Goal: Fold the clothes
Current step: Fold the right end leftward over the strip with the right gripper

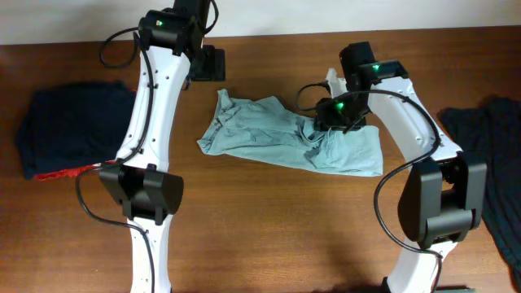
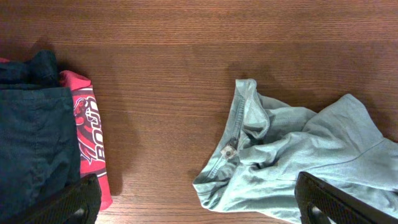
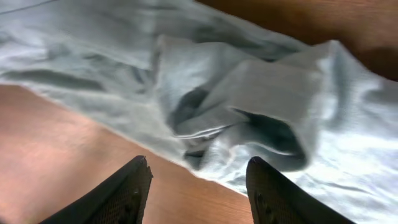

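The pale grey-blue T-shirt [image 1: 285, 134] lies crumpled and spread across the middle of the table. In the left wrist view its collar end [image 2: 292, 155] shows at the right. In the right wrist view its bunched folds [image 3: 249, 106] fill the frame. My left gripper [image 2: 199, 202] is open and empty, high above the table at the back left of the shirt, seen from overhead [image 1: 207, 63]. My right gripper [image 3: 198, 168] is open and empty, just over the shirt's rumpled middle-right part, seen from overhead [image 1: 335, 114].
A folded navy garment [image 1: 73, 122] on a red one [image 1: 77, 171] lies at the left, also in the left wrist view [image 2: 37, 137]. A dark loose garment [image 1: 492, 155] lies at the right edge. Bare wood table [image 1: 269, 228] in front.
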`<state>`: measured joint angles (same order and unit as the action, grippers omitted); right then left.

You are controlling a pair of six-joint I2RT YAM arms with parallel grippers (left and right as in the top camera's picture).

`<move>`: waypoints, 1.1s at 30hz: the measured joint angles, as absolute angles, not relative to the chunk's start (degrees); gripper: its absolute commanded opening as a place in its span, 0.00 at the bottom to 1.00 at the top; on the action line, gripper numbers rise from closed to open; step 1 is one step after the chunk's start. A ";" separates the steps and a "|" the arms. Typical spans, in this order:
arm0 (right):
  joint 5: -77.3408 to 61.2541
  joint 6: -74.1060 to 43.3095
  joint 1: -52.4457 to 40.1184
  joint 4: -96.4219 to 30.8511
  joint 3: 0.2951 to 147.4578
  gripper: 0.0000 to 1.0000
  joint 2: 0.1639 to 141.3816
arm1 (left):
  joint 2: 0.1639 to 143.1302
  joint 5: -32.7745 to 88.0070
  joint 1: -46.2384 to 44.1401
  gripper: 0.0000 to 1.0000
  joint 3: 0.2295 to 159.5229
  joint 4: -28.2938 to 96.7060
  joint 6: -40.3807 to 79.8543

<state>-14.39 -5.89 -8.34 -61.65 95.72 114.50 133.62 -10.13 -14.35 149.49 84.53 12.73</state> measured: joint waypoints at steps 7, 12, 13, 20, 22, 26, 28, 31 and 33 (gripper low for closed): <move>-6.81 -10.81 -8.34 -62.46 95.72 0.54 114.50 | 133.62 -10.13 -14.35 0.99 149.49 84.53 12.73; -2.98 -12.91 -8.34 -62.54 95.72 0.50 114.50 | 133.62 -10.13 -14.35 0.99 149.49 84.53 12.73; -2.63 -13.04 -8.34 -62.33 95.72 0.48 114.50 | 133.62 -10.13 -14.35 0.99 149.49 84.53 12.73; -0.71 -14.63 -8.34 -61.34 95.72 0.25 114.50 | 133.62 -10.13 -14.35 0.99 149.49 84.53 12.73; -0.38 -14.87 -8.36 -60.95 95.72 0.23 114.61 | 133.62 -10.13 -14.35 0.99 149.49 84.55 12.73; -0.19 -14.96 -8.91 -60.45 95.72 0.21 115.77 | 133.62 -10.13 -14.35 0.99 149.49 84.53 12.73; -0.21 -15.00 -9.56 -59.77 95.72 0.04 117.64 | 133.62 -10.13 -14.35 0.99 149.49 84.53 12.73; -1.15 -15.18 -9.96 -56.45 95.72 0.04 118.80 | 133.62 -10.13 -14.35 0.99 149.49 84.51 12.73; -2.79 -15.20 -10.13 -53.71 95.77 0.03 118.89 | 133.62 -10.13 -14.35 0.99 149.49 84.27 12.73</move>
<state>-2.79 -15.20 -10.13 -53.71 95.77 118.89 133.62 -10.13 -14.35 149.49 84.27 12.73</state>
